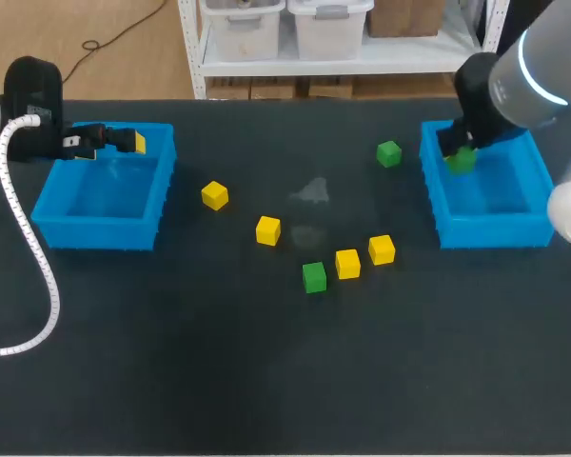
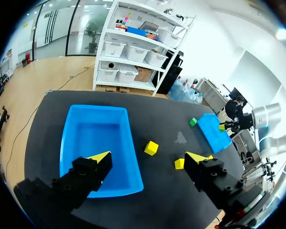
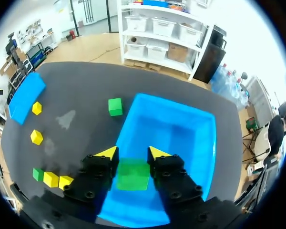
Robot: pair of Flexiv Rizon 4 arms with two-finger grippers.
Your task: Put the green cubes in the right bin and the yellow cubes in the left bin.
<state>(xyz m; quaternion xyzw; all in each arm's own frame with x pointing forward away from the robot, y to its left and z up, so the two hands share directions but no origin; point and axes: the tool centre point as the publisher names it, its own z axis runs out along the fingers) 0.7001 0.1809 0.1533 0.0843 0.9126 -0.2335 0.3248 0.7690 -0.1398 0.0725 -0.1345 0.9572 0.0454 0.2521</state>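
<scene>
Bins stand at both ends of the dark desk (image 1: 266, 381). The right claw (image 3: 133, 155) hangs over the right bin (image 1: 485, 233) and is opening its fingers around a green cube (image 3: 132, 175); the cube is right above where it belongs, so I think letting go has begun. The left claw (image 2: 148, 156) hangs over the left bin (image 2: 100, 138) with its fingers spread wide and nothing between them; it looks ready to go and get a yellow one. Four yellow cubes (image 1: 267, 229) wait on the desk; a loose green cube (image 1: 388, 153) lies just beside the right bin; a last green cube (image 1: 314, 277) sits near the yellow ones.
</scene>
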